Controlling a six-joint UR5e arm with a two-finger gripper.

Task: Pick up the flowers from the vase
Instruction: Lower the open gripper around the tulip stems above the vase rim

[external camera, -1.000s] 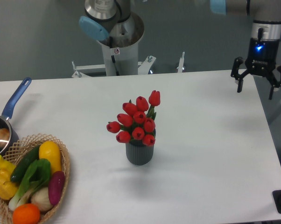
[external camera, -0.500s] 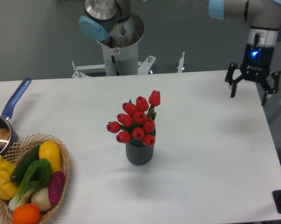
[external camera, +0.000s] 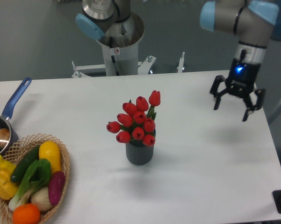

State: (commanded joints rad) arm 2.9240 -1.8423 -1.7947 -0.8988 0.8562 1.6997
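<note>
Camera view: gripper (external camera: 230,108) hangs wide-jawed, probably above the table, well right of 1 flowers (external camera: 137,122) bunch upright in vase (external camera: 139,154), ready for grasping.

White table (external camera: 210,163) fills most of view, evenly lit, soft shadows; plain grey-green wall (external camera: 38,37) behind table's far edge; metal bracket rail (external camera: 131,67) along that far edge; dark floor strip right of table

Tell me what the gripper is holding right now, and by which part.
Nothing. The gripper hangs open above the table, its fingers spread, well to the right of the flowers in the vase.
</note>
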